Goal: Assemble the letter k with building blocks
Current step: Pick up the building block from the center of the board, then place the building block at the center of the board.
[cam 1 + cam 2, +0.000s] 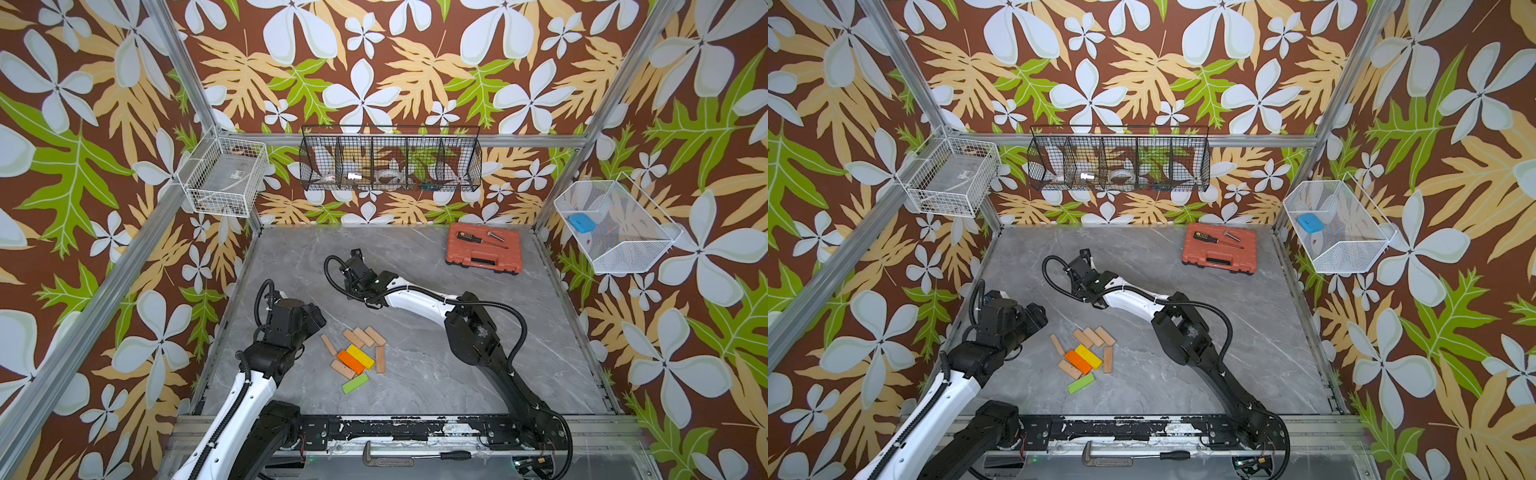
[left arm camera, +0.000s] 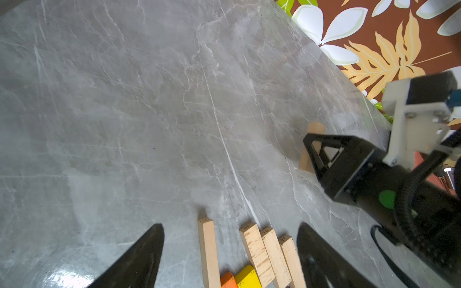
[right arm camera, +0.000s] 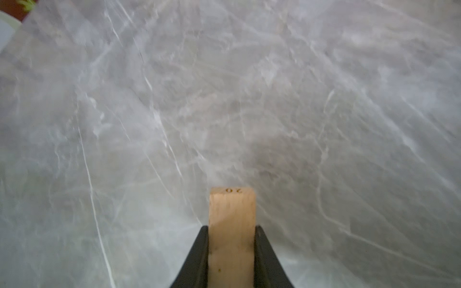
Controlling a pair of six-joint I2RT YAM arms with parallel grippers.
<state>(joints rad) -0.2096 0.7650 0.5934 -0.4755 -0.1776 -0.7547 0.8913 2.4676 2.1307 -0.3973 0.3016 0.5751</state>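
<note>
Wood block [image 3: 232, 209] tight in the right hand [image 3: 232, 228], tip out beyond it.

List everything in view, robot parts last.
table: one, grey marble, cell floor
plain planks: six, light wood, clustered
held plank: one, light wood, in right tool
orange plank: one, orange, in cluster
yellow plank: one, yellow, beside orange plank
green plank: one, green, cluster's near edge
tool case: one, red-orange, far corner
black basket: one, black, back wall
white baskets: two, white, side walls
left tool: one, black, open by cluster
right tool: one, black, shut on held plank
</note>
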